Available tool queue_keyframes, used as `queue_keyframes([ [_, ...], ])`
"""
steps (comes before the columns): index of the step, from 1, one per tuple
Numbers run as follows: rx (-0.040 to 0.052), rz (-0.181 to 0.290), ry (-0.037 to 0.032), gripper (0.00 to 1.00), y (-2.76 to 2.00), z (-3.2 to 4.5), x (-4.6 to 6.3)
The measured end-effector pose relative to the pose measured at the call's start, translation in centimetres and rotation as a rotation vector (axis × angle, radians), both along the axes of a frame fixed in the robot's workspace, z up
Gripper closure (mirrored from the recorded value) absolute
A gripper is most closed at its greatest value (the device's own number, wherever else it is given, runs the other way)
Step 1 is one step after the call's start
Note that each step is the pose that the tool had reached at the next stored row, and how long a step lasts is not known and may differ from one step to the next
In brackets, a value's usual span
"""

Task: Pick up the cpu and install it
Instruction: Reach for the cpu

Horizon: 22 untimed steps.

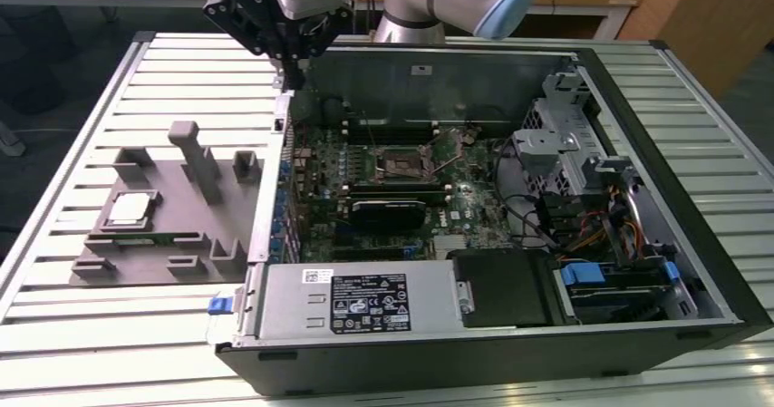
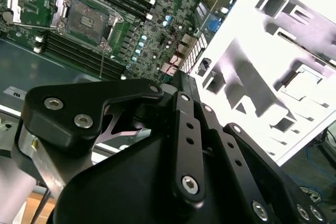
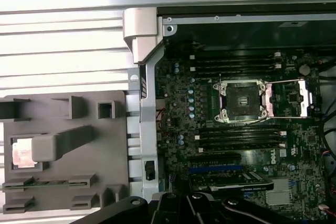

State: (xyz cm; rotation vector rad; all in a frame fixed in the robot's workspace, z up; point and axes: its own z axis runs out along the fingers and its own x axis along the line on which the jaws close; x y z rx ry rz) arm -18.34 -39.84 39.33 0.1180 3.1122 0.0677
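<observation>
The cpu (image 1: 130, 209), a small silver square chip, lies flat on the grey fixture (image 1: 158, 244) on the exterior view's left, beside the open computer case. In the first wrist view the cpu (image 3: 20, 154) is partly hidden behind a grey upright block. The motherboard's socket (image 1: 400, 162) stands open with its load plate (image 3: 287, 98) swung aside; the socket (image 2: 86, 22) is bare. My gripper (image 1: 290, 79) hangs high over the case's far corner, well behind the cpu, its fingers shut together on nothing. Its black linkage (image 2: 184, 145) fills the second wrist view's foreground.
The case wall (image 1: 268, 198) stands between fixture and motherboard. Grey upright blocks (image 1: 188, 158) rise from the fixture near the chip. A black finned card (image 1: 387, 212), memory slots (image 3: 239, 135), a power supply (image 1: 362, 298) and drive cables (image 1: 581, 226) crowd the case. The slatted table (image 1: 72, 334) surrounds it.
</observation>
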Motion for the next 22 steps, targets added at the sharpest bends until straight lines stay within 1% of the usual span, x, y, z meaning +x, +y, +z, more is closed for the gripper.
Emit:
queue_keyframes([
  [13, 0.0, 0.0, 0.0, 0.89, 0.0, 0.0, -0.9],
  [22, -0.0001, 0.0, -0.0001, 0.89, 0.0, -0.01, -1.9],
])
